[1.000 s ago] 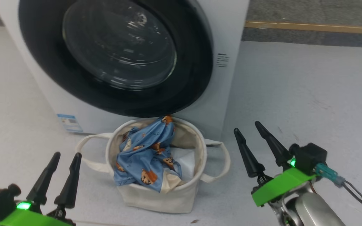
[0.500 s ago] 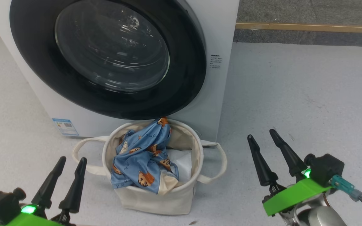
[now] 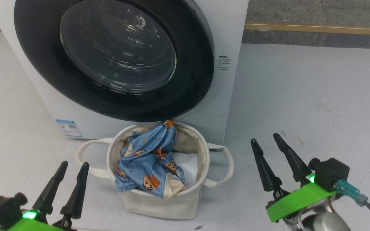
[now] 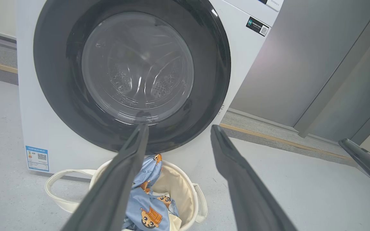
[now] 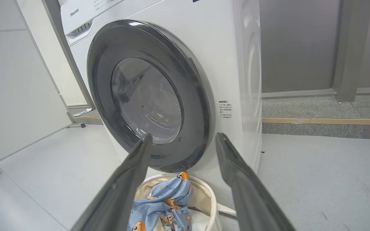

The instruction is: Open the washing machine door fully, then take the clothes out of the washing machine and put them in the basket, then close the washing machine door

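grey floor, basket of clothes between left gripper and right gripper

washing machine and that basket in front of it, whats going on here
It's a laundry unloading job, and it looks about done. The washing machine has its door shut against the front, as far as the views show. The blue bear-print clothes lie in the basket right in front of the machine, with one end reaching up to the far rim. The left gripper and the right gripper are both open and empty, hovering low on either side of the basket and touching nothing.
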Available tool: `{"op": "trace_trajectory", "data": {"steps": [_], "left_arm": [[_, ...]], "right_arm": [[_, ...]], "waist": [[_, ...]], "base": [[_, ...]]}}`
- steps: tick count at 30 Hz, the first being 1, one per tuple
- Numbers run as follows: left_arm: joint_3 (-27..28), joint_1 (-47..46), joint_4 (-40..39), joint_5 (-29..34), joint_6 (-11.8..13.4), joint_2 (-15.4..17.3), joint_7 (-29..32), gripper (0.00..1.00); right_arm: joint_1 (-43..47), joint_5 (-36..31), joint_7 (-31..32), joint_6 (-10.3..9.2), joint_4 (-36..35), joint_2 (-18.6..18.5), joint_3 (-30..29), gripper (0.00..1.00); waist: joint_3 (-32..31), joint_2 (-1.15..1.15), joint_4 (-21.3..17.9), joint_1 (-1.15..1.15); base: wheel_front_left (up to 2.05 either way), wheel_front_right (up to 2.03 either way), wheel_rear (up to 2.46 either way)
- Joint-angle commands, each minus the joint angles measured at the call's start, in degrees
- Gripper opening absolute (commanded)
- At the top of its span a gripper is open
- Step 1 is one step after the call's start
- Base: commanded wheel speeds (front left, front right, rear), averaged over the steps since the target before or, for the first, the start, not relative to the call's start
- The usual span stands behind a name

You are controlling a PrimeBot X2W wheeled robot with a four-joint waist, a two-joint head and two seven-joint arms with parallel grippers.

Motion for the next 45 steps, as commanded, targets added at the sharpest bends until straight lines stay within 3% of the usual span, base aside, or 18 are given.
{"op": "trace_trajectory", "data": {"steps": [1,15,16,25,30,45], "left_arm": [[2.66,-3.25,-1.32,0.07,0.04,1.78,-0.63,1.0],[1.68,-3.11,-0.16,-1.62,-0.06,1.57,0.95,1.0],[-0.99,0.06,1.38,-1.58,0.0,-0.23,1.08,0.0],[-0.62,0.59,3.45,-4.2,-0.05,-2.66,2.0,0.0],[0.23,0.38,3.92,-6.06,-0.11,-3.53,2.67,0.0],[2.7,-0.2,5.19,-11.22,-0.28,-6.03,4.59,0.0]], "right_arm": [[-0.84,-0.34,0.03,-0.01,-2.18,0.13,0.93,1.0],[-0.98,-0.32,-0.1,-0.01,-1.47,0.38,0.68,1.0],[0.05,0.03,-0.02,0.0,0.52,0.11,-0.14,0.0],[0.79,4.38,0.39,0.0,2.87,0.08,-0.64,0.0],[0.66,7.49,0.72,0.0,3.39,0.03,-1.21,0.0],[0.44,16.1,1.72,0.0,4.59,0.02,-2.94,0.0]], "waist": [[-0.02,0.0,0.0,0.0],[-0.24,0.0,-0.21,0.0],[-0.25,0.0,-0.2,0.0],[-0.33,0.0,-0.04,0.13],[-0.18,0.0,0.08,0.01],[-0.06,0.0,0.4,0.0]], "base": [[0.0,0.0,0.0],[0.0,0.0,0.0],[0.0,0.0,0.0],[0.0,0.0,0.0],[0.0,0.0,0.0],[0.0,0.0,0.0]]}}
